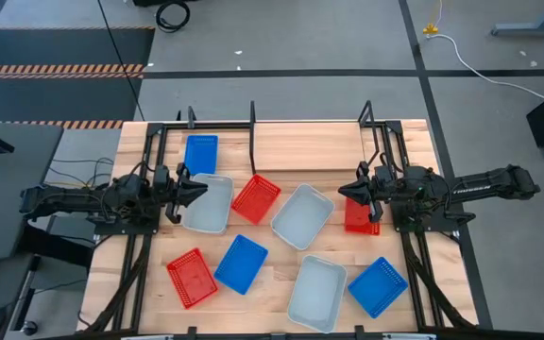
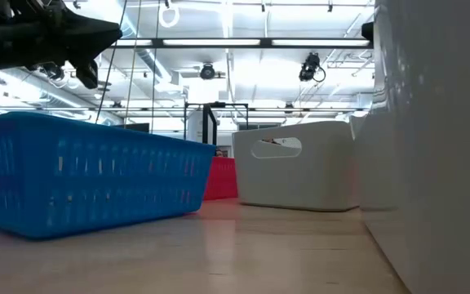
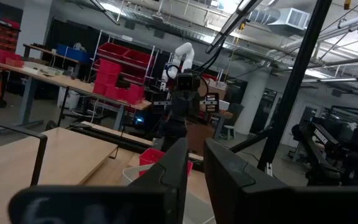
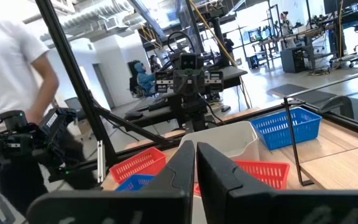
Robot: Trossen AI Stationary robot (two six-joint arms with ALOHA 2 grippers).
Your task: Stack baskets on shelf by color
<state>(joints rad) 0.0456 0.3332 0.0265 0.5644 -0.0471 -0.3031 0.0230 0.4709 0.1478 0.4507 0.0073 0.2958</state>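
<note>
Nine baskets lie spread over the wooden surface (image 1: pixel 281 142). Seen from above, with the middle of the surface as the clock's centre, a blue basket (image 1: pixel 200 154) sits at about ten o'clock, inside the black shelf frame (image 1: pixel 253 142). A pale basket (image 1: pixel 209 203) lies at nine o'clock, and a red basket (image 1: pixel 256 198) lies just beside it. Another pale basket (image 1: pixel 301 216) sits near the middle. A second red basket (image 1: pixel 357 215) lies at three o'clock, partly hidden under the right arm. At seven o'clock a third red basket (image 1: pixel 192 277) lies next to a second blue basket (image 1: pixel 241 263). A third pale basket (image 1: pixel 317 292) and a third blue basket (image 1: pixel 377 285) lie at five o'clock.

The left end effector (image 1: pixel 199 192) hangs over the edge of the pale basket at nine o'clock. Its fingers (image 3: pixel 173 171) stand a little apart and hold nothing. The right end effector (image 1: pixel 344 193) hangs between the middle pale basket and the red one at three o'clock, closed and empty.

The baskets are shallow boxes; the red and blue ones have slotted sides.

Beyond the surface are a grey floor, red bins on racks (image 3: pixel 118 78), and a person in a white shirt (image 4: pixel 11 68).
</note>
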